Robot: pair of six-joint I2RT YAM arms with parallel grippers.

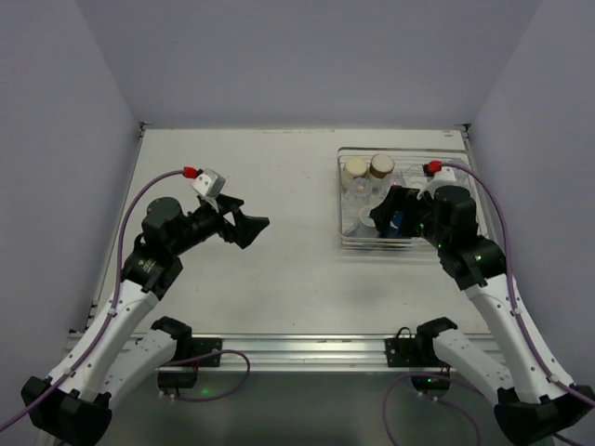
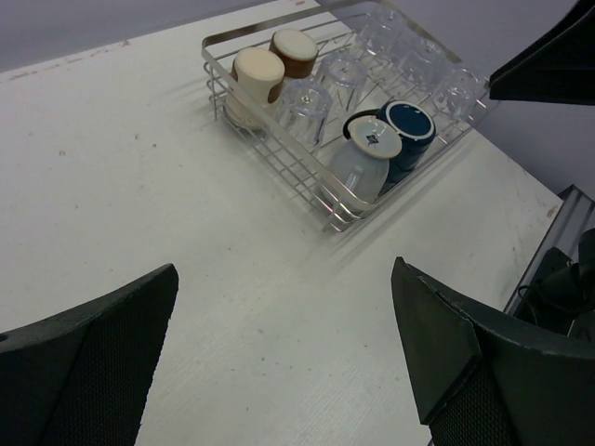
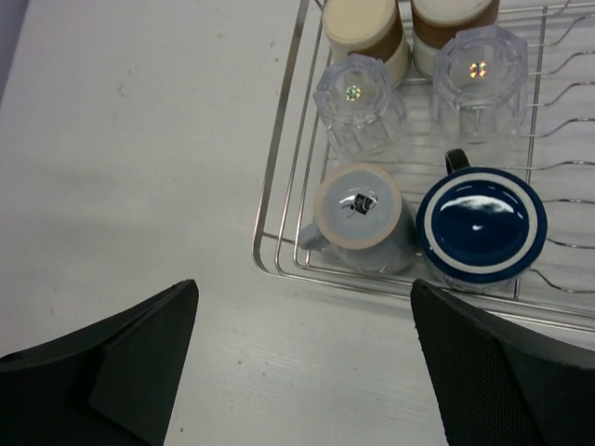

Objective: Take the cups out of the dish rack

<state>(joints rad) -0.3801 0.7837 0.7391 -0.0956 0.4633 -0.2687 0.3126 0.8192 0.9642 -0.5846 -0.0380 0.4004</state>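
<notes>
The silver wire dish rack [image 1: 340,200] stands at the right of the table. It holds upside-down cups: a light blue-grey mug [image 3: 358,218], a dark navy mug [image 3: 479,223], clear glass tumblers [image 3: 358,102] and two brown cups with cream tops [image 3: 363,32]. My right gripper [image 1: 386,216] is open and empty, hovering over the rack's near left corner [image 3: 279,158], just short of the light mug. My left gripper [image 1: 256,226] is open and empty above the bare table at mid-left, facing the rack [image 2: 339,221]; the light mug [image 2: 358,163] and navy mug [image 2: 409,135] show in its view.
Grey walls close off the table at the left, back and right. A metal rail [image 1: 307,351] runs along the near edge by the arm bases. Wavy plate tines [image 3: 567,139] fill the rack's right part. More tumblers [image 2: 418,56] stand at the rack's far side.
</notes>
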